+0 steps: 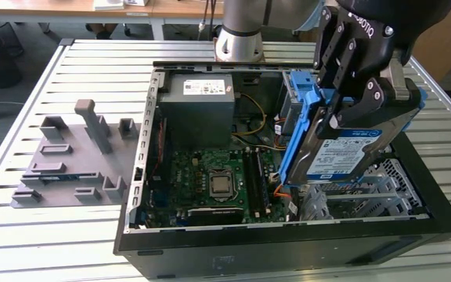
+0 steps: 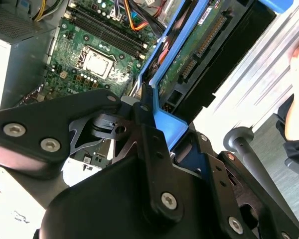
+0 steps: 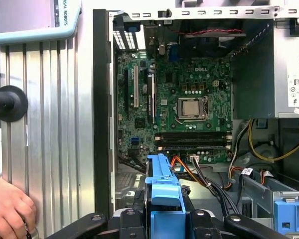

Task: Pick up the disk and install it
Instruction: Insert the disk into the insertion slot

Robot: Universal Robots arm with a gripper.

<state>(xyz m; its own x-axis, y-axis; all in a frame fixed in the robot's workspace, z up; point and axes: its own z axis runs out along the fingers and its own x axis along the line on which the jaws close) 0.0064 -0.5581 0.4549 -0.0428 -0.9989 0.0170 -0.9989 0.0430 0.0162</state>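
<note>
The disk point(image 1: 346, 154) is a silver drive with a white-and-blue label in a blue carrier frame. It hangs tilted on edge over the metal drive cage point(image 1: 370, 189) at the exterior view's right side of the open computer case point(image 1: 288, 238). My gripper point(image 1: 366, 108) is shut on its upper end from above. In the second wrist view the disk's green circuit underside point(image 2: 199, 45) and blue frame point(image 2: 165, 124) sit between my black fingers point(image 2: 149, 129). The first wrist view shows the blue frame's edge point(image 3: 163, 191) held in my gripper point(image 3: 164, 221).
Inside the case lie the motherboard point(image 1: 209, 176), a grey power-supply box point(image 1: 197, 108) and loose cables point(image 1: 253, 126). Another blue carrier point(image 1: 298, 88) stands behind the disk. A grey fixture plate point(image 1: 73, 161) sits on the slatted table at the exterior view's left. A person's hand point(image 3: 7, 209) rests near the case.
</note>
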